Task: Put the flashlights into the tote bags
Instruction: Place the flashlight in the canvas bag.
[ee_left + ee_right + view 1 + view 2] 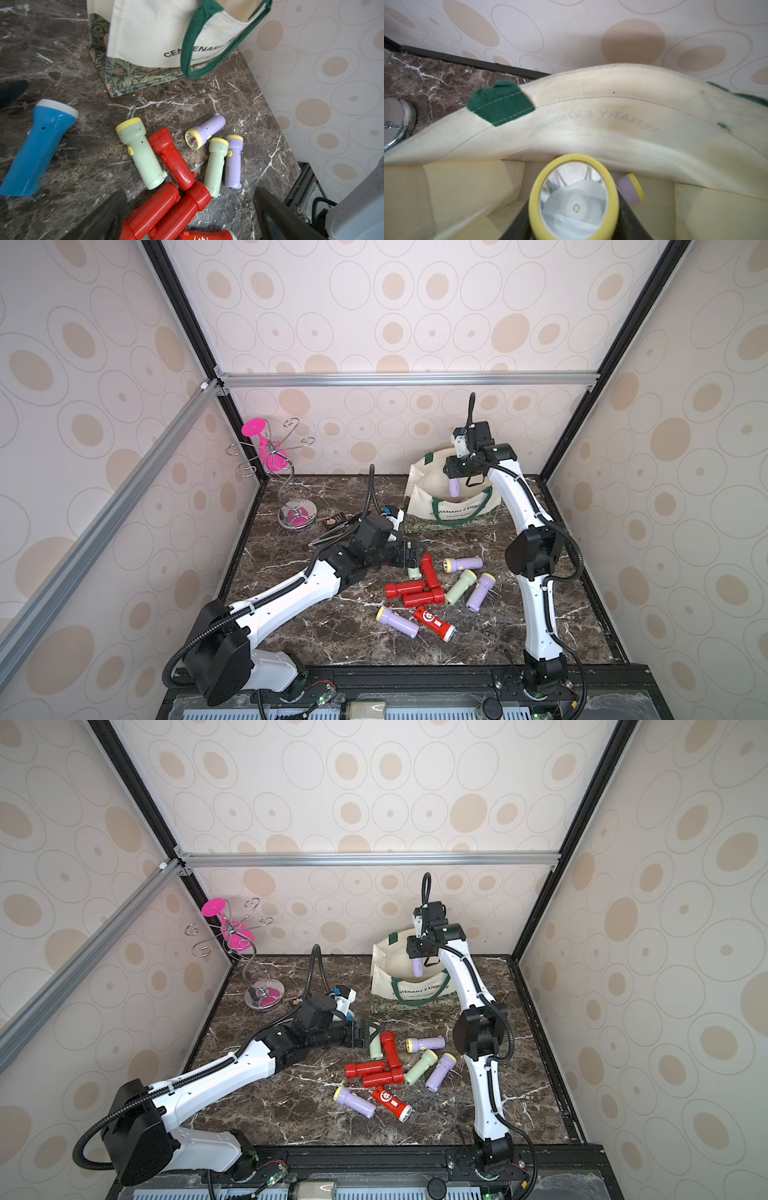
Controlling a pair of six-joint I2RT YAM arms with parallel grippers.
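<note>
The cream tote bag [453, 510] [415, 994] [145, 41] stands open at the back right of the table. My right gripper [454, 477] [417, 957] [574, 220] hangs over its mouth, shut on a lilac flashlight [454, 487] [574, 197] whose yellow head faces the wrist camera. Another lilac flashlight [630, 190] lies inside the bag. My left gripper [415, 558] [368, 1033] [191, 209] is open, well above a pile of red [405, 588], pale green [460, 587] and lilac [480, 591] flashlights. A blue flashlight [41, 145] lies beside the pile.
A wire glass rack [270, 452] with a pink glass stands at the back left. Black-handled tongs [332, 533] lie next to the left wrist. A lilac flashlight [397, 621] and a red one [434, 622] lie apart nearer the front. The enclosure walls stand close on all sides.
</note>
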